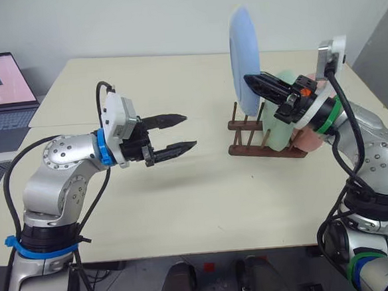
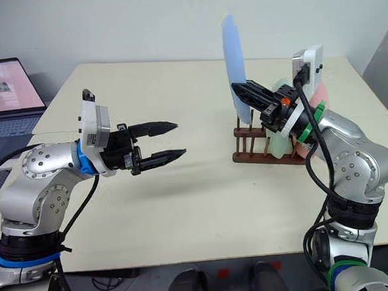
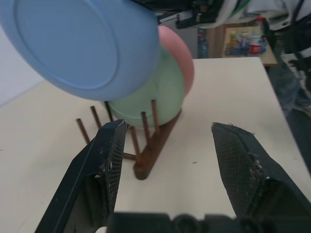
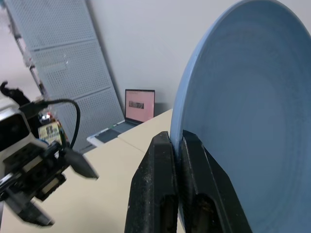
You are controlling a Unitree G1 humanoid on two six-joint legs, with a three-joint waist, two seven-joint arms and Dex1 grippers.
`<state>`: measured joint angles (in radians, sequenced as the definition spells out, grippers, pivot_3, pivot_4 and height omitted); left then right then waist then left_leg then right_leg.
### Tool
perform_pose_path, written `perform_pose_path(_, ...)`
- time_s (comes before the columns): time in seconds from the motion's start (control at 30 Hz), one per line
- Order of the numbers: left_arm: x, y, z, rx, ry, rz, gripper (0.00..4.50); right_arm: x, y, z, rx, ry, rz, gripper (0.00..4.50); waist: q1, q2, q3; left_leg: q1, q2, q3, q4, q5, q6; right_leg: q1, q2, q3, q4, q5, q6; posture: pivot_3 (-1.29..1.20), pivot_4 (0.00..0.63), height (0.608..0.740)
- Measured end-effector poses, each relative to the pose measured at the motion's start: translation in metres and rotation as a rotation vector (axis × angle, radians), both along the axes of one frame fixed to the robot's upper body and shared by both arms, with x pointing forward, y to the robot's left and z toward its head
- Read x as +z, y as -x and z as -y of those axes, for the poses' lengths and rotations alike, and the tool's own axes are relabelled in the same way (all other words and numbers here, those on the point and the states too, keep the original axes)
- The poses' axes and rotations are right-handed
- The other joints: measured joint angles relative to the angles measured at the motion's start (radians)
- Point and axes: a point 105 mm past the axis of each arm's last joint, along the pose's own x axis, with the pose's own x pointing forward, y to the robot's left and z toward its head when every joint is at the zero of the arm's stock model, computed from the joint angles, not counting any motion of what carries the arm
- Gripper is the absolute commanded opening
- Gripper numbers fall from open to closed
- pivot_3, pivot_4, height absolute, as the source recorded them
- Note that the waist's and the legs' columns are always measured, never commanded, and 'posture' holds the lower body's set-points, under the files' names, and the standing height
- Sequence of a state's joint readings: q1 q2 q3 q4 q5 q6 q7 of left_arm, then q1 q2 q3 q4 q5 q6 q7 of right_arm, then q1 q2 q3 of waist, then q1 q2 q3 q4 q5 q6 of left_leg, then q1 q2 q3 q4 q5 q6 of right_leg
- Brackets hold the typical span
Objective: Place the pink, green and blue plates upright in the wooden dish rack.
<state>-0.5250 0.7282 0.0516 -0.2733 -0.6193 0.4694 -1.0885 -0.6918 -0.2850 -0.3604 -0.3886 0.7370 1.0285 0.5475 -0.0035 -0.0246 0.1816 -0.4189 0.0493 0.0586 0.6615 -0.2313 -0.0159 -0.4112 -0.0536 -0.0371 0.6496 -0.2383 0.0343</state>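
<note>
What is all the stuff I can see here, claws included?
Blue plate: one, light blue, held upright above the rack, pinched at its rim.
Green plate: one, mint green, standing upright in the rack.
Pink plate: one, pastel pink, standing in the rack behind the green one.
Dish rack: one, dark brown wood with upright pegs, on the right part of the table.
Table: one, cream, under everything.
Laptop: one, open, pinkish screen, off the table's far left.
Left claw: black fingers, open, holding nothing, left of the rack.
Right claw: black fingers, shut on the blue plate's rim.
</note>
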Motion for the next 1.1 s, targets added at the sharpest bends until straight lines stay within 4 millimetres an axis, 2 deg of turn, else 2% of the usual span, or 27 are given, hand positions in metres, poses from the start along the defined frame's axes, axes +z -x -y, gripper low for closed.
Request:
perform_pose_path(0.2,0.009,0.005,0.006,-0.052,0.008,-0.001,3.01,-0.011,-0.012,0.002,-0.008,-0.086,-0.105,0.0,0.0,0.0,0.0,0.0,0.0,0.0,0.0,0.0,0.0,0.0,0.0,0.0,0.0,0.0,0.0,0.0,0.15,0.74)
perform_pose_path(0.83,0.008,0.008,0.006,-0.053,-0.023,0.012,3.01,-0.035,-0.028,0.008,-0.1,-0.114,-0.259,0.0,0.0,0.0,0.0,0.0,0.0,0.0,-0.001,0.0,0.0,0.0,0.0,0.0,-0.001,0.0,0.0,0.0,0.15,0.74)
perform_pose_path(0.97,0.008,0.007,0.006,-0.048,-0.027,0.021,3.04,-0.039,-0.031,0.01,-0.126,-0.095,-0.278,1.08,0.0,0.0,0.0,-0.001,0.0,0.0,-0.001,0.0,0.0,-0.001,0.0,0.0,-0.001,0.0,0.0,0.0,0.15,0.74)
perform_pose_path(1.1,0.007,0.006,0.006,-0.039,-0.029,0.024,3.04,-0.032,-0.03,0.014,-0.161,-0.043,-0.226,2.58,0.0,0.0,0.0,-0.002,0.0,0.0,-0.001,0.0,0.0,-0.001,0.0,0.0,-0.002,0.0,0.0,0.0,0.15,0.74)
